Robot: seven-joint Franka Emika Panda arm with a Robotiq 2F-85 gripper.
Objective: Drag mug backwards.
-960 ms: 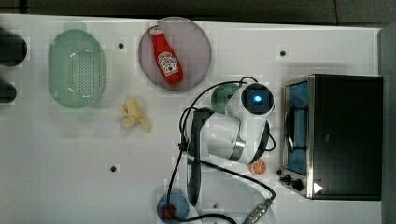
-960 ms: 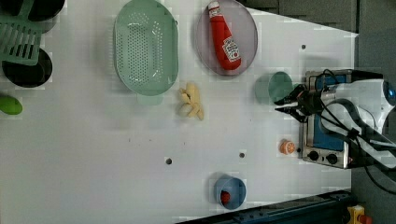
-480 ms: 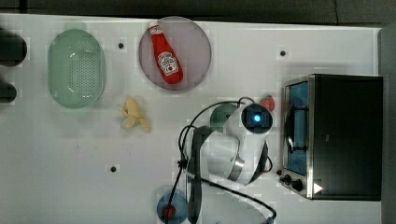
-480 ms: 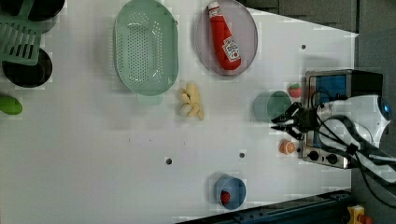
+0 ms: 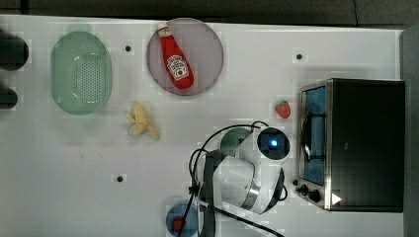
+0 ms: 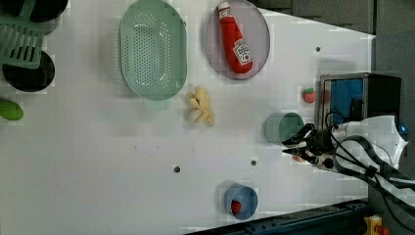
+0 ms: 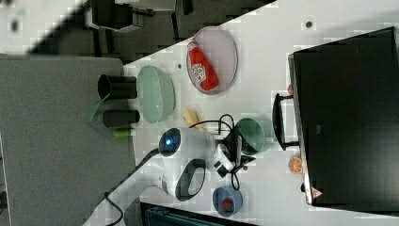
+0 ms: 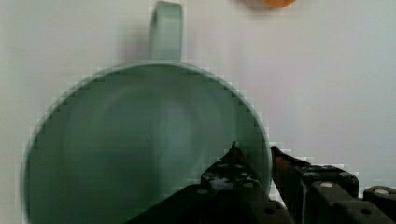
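Standing upright on the white tabletop, the small green round ceramic mug sits just in front of the glass door of the black and silver toaster oven, towards the left view's right. In the wrist view we note the mug's handle pointing away from the camera and its hollow open to us.

We find the black two-fingered pincer set astride the mug's rim, one finger inside the hollow and the other outside the wall, with a narrow gap between them. The wall passes through that gap; whether the fingers press on it we cannot tell. In the left view the pincer reaches in from the white robot arm on the left view's right edge.

Near the mug we record a small red strawberry beside the oven's corner, and an orange slice on the tabletop in front of the oven, seen in the right view. Further off lie a small blue round dish holding a red item, a peeled yellow banana, a purple round plate carrying a red ketchup bottle, and a pale green perforated oval colander.
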